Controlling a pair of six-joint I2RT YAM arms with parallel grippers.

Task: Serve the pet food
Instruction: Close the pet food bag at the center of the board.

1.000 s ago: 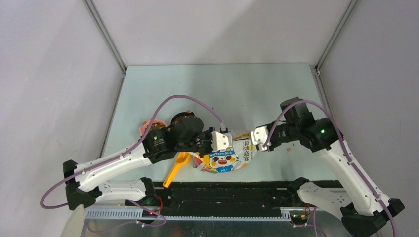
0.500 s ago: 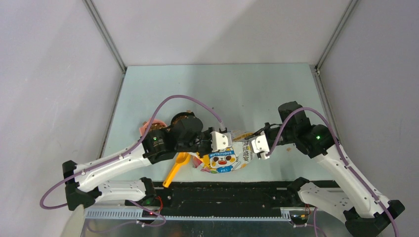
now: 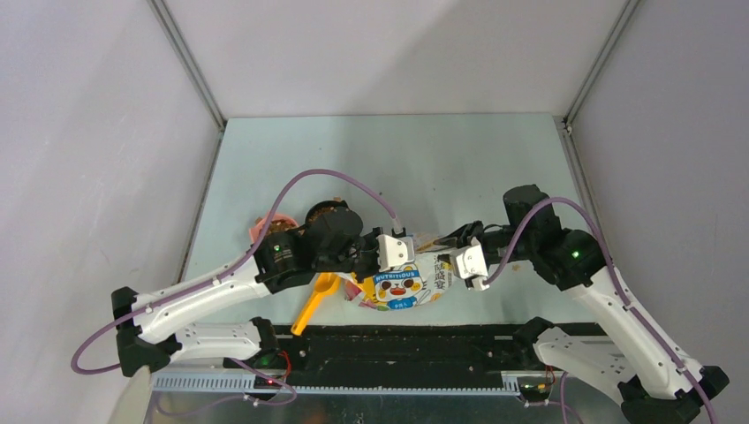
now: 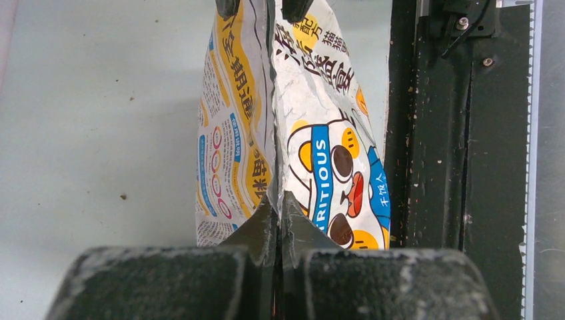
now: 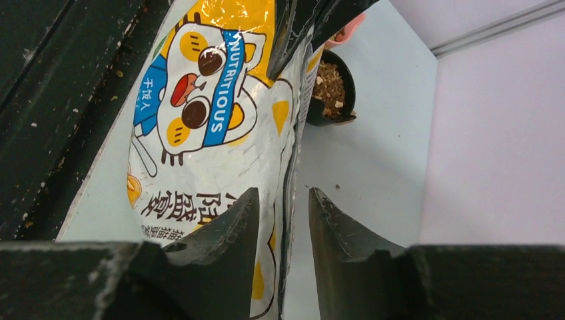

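Note:
The white-yellow cartoon-cat bag (image 3: 402, 284) stands near the table's front edge. My left gripper (image 3: 395, 254) is shut on the bag's left edge; in the left wrist view the jaws (image 4: 278, 208) pinch the bag's (image 4: 320, 133) fold. My right gripper (image 3: 457, 259) is open at the bag's right edge. In the right wrist view its fingertips (image 5: 283, 200) straddle the edge of the bag (image 5: 220, 133) with a gap on one side. Pet food (image 5: 328, 83) fills a black bowl (image 3: 329, 210) behind the left arm, which partly hides it.
A yellow scoop (image 3: 314, 303) lies left of the bag by the front edge. A pink object (image 3: 265, 225) sits left of the bowl. The black rail (image 3: 397, 352) runs along the near edge. A few loose kibble bits (image 5: 338, 171) lie on the table.
My right gripper has moved slightly left at the bag's right edge. The left gripper and the bag have stayed put.

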